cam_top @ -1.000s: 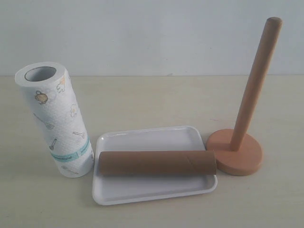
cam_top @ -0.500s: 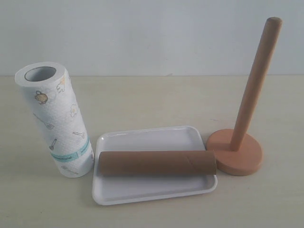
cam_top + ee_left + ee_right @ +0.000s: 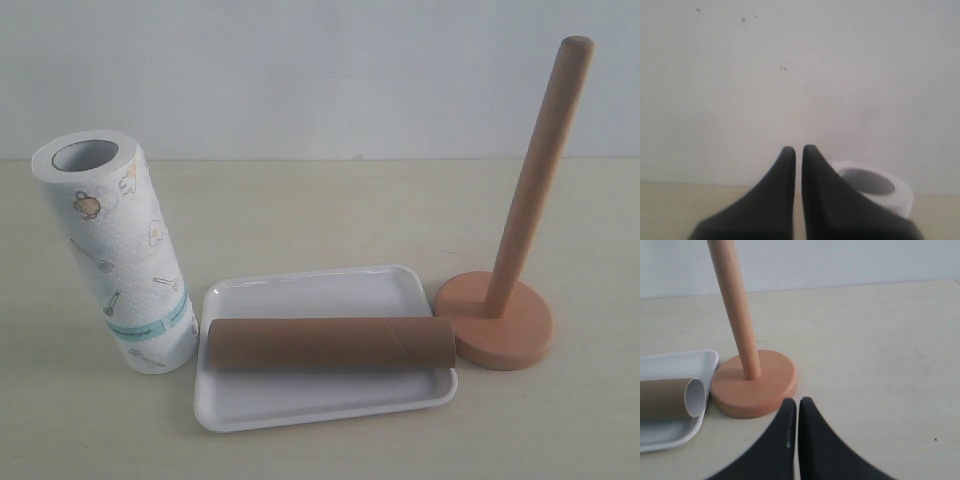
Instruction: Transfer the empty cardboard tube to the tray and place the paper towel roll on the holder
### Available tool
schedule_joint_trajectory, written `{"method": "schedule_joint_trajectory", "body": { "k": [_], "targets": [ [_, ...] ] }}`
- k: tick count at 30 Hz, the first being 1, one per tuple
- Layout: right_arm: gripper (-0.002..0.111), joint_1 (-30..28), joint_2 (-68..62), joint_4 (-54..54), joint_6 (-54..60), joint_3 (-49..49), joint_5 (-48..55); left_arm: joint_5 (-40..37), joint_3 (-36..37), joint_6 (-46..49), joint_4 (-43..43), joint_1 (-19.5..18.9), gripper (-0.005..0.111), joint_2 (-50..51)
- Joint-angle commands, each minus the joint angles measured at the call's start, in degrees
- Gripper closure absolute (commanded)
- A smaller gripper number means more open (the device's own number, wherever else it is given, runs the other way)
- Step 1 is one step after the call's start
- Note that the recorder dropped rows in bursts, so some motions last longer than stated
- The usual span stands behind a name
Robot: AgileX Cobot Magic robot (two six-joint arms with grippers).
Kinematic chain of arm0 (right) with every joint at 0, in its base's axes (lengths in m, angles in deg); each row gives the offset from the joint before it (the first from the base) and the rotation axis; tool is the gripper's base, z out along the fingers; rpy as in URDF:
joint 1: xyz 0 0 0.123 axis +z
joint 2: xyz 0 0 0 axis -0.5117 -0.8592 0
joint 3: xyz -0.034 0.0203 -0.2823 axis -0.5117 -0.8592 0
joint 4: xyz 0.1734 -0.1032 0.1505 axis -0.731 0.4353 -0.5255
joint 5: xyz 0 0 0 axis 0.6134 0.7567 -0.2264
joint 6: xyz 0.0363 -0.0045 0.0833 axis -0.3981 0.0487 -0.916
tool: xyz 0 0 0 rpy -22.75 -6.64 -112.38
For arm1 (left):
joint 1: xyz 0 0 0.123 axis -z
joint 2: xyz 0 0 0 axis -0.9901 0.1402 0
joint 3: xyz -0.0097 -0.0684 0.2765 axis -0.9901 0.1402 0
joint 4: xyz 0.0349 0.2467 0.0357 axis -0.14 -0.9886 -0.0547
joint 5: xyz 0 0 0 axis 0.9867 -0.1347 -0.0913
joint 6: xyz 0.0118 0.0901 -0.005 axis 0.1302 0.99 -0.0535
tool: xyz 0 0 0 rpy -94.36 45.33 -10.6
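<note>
The brown cardboard tube [image 3: 330, 343] lies lengthwise in the white tray [image 3: 300, 290] at the middle front; its open end [image 3: 695, 397] and the tray's corner [image 3: 685, 362] show in the right wrist view. The paper towel roll [image 3: 118, 260] stands on end, leaning slightly, left of the tray; its hollow top [image 3: 867, 181] appears beside my left gripper [image 3: 798, 150], which is shut and empty. The wooden holder [image 3: 505, 320] stands right of the tray, its rod [image 3: 538, 170] bare. My right gripper [image 3: 797, 401] is shut and empty, just in front of the holder's disc base [image 3: 755, 385]. Neither gripper shows in the exterior view.
A pale wooden tabletop [image 3: 330, 210] runs back to a plain white wall [image 3: 300, 70]. Bare table lies behind the tray and to the right of the holder [image 3: 880, 355].
</note>
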Motion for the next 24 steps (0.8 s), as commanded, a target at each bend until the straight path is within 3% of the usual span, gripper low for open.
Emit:
{"method": "schedule_joint_trajectory", "body": {
  "k": [1,4,7,15,17,22,24],
  "targets": [
    [0.107,-0.1,0.3,0.2,-0.2,0.0,-0.6,11.4,5.1,-1.2,-5.2,-0.2,0.103,7.6],
    [0.107,-0.1,0.3,0.2,-0.2,0.0,-0.6,16.2,6.5,-0.6,-8.1,-0.2,0.103,11.8],
    [0.107,-0.1,0.3,0.2,-0.2,0.0,-0.6,14.0,6.5,0.7,-13.3,-0.2,0.103,15.1],
    [0.107,-0.1,0.3,0.2,-0.2,0.0,-0.6,17.1,6.5,1.7,-10.0,-0.2,0.101,21.4],
    [0.107,-0.1,0.3,0.2,-0.2,0.0,-0.6,17.1,6.5,1.5,-10.0,-0.2,0.088,21.5],
    [0.107,-0.1,0.3,0.2,-0.2,0.0,-0.6,19.5,6.5,1.4,-9.8,-0.2,0.024,21.5],
    [0.107,-0.1,0.3,0.2,-0.2,0.0,-0.6,19.4,6.5,1.4,-10.5,-0.2,0.015,21.5]
  ]
}}
